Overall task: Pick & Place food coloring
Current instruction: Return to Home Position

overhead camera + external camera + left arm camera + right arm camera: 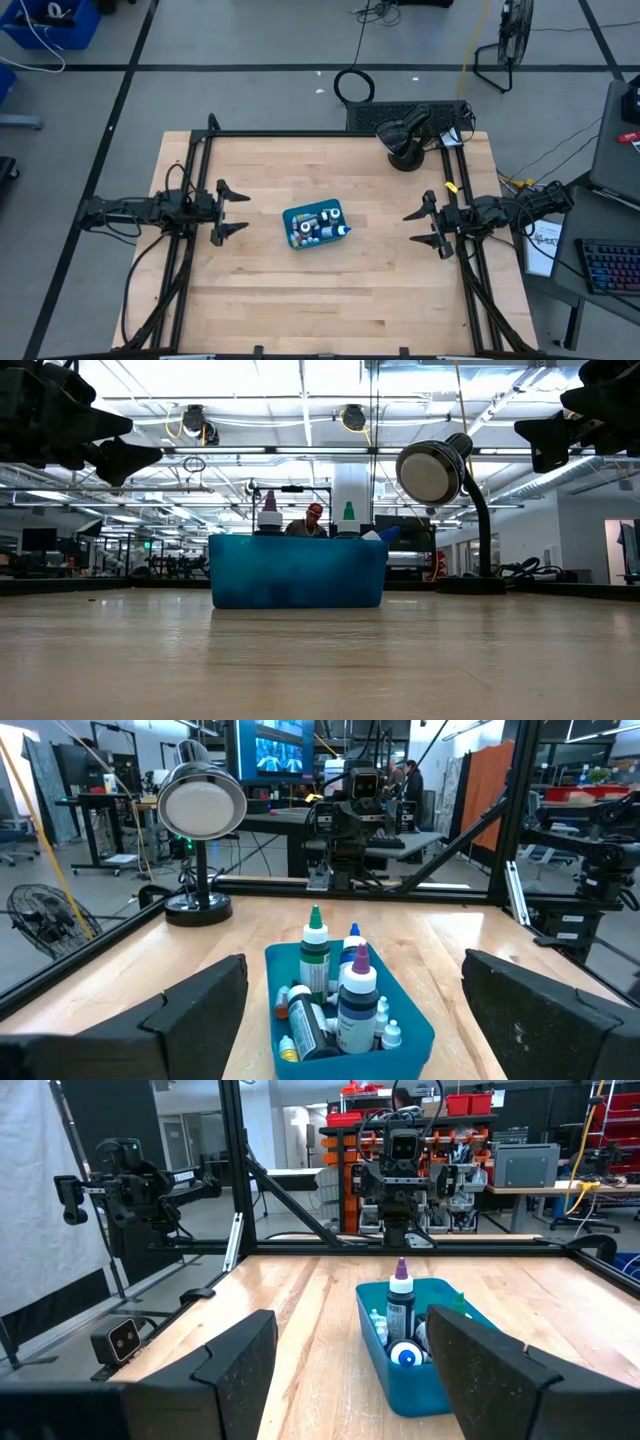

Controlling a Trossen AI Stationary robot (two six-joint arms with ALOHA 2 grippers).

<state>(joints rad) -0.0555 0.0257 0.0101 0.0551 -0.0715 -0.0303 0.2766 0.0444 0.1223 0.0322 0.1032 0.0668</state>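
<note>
Pale wooden planks are forming the tabletop (330, 290), and a black frame (300, 133) is running along its edges. Near the middle of the boards a teal bin (298, 570) is sitting flat, turned a little askew to the table's sides. All the food coloring bottles (318, 228) that can be seen are crowding inside this bin; none is lying on the wood around it. Among them a green-tipped bottle (316, 955) is standing upright and rising well above the rim, a purple-tipped bottle (358, 995) is standing just beside it, and several smaller ones with white caps are lying or leaning low against the bin's walls. Their exact number is hard to tell, since they are overlapping one another.

To one side of the bin, well apart from it, the left gripper (246, 212) is hovering above the wood with its two fingers spread wide and nothing between them, pointing toward the bin. On the opposite side of the bin, about as far off, the right gripper (409, 228) is hanging in the same way, fingers parted and holding nothing, also facing the bin. Neither one is touching the bin or any bottle.

Beyond the bin, toward the far right corner of the table, a black desk lamp (405, 135) is standing on its round base, its head bending over toward the left gripper's side. In the low view a person (313, 515) is showing in the room directly behind the bin's upper edge.
</note>
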